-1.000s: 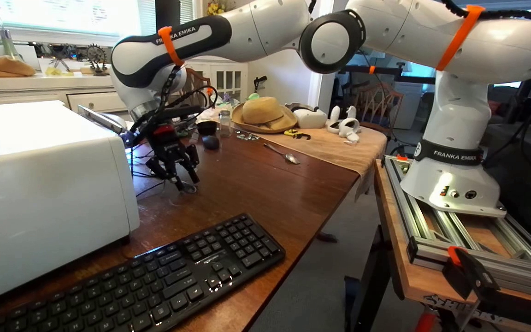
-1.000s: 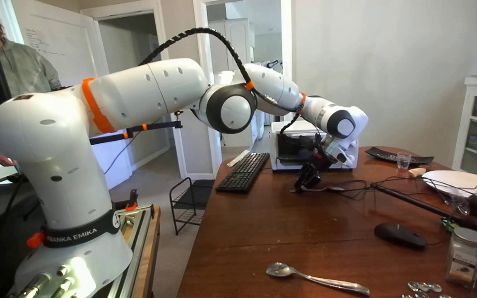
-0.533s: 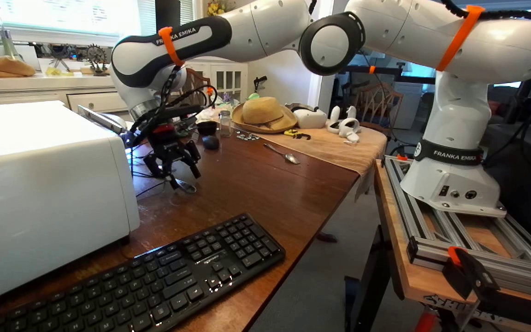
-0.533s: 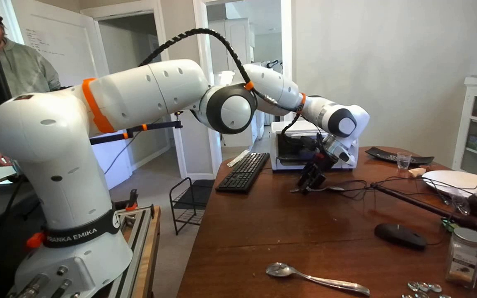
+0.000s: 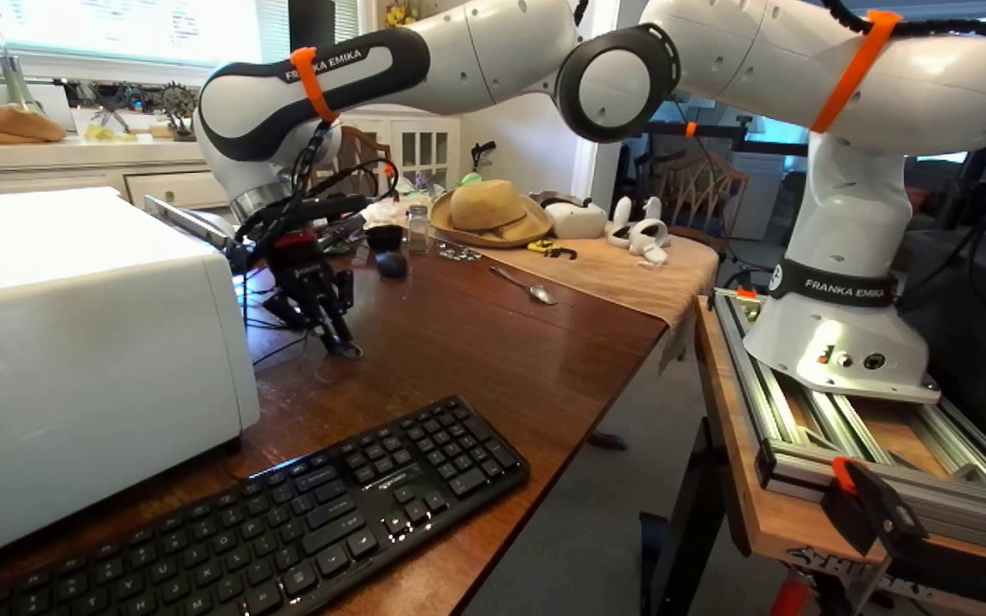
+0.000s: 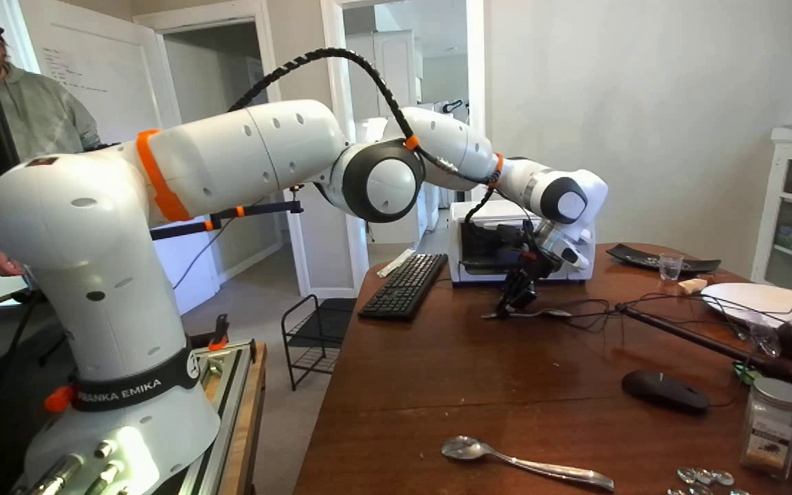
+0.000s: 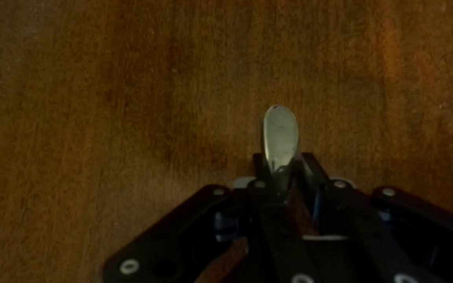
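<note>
Pincer [image 7: 284,160] has narrowed; fingertips [image 7: 313,168] close astride a metal utensil [image 7: 280,135] on the worktop [image 7: 132,118]; whether pinching it yet, cannot tell.

Tabletop [image 6: 437,371]: dark wood, glossy, scuffed in places. Cutlery handle [image 7: 280,131]: smooth metal, soft sheen. Gripper [image 7: 283,158]: black, mostly matt. Loose spoon [image 6: 528,465]: polished metal. Keyboard [image 5: 305,522]: black plastic, shiny edges. Countertop oven [image 5: 91,368]: smooth white shell, glossy top. Jar [image 6: 772,430]: clear glass. Hat [image 5: 489,210]: woven straw, matt. Tablecloth [image 5: 621,287]: dull cloth.
</note>
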You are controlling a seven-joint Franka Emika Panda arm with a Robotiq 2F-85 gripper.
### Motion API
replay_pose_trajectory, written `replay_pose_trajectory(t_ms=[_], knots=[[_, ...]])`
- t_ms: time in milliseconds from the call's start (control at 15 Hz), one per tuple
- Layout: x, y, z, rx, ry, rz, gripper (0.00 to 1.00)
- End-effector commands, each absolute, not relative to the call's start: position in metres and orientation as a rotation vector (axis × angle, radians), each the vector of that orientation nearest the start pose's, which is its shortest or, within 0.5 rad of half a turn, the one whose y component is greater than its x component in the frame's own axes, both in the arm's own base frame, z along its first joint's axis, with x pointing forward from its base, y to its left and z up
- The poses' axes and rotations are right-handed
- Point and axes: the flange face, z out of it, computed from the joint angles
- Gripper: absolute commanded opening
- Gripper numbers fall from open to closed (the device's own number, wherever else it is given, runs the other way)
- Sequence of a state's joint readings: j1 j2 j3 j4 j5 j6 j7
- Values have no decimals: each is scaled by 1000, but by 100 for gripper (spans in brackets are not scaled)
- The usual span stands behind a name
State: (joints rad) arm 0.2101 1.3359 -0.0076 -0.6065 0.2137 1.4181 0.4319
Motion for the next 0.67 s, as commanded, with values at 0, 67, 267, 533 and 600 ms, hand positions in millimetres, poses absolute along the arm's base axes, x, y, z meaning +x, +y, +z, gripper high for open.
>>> replay_pose_trajectory(t_ms=[0, 67, 267, 533, 600], knots=[[722, 180, 119, -3023, 352, 778, 1], [724, 180, 119, -3025, 349, 759, 5], [728, 182, 125, -3004, 341, 718, 5], [732, 200, 154, -3016, 300, 646, 1], [732, 203, 156, -3018, 301, 634, 1]])
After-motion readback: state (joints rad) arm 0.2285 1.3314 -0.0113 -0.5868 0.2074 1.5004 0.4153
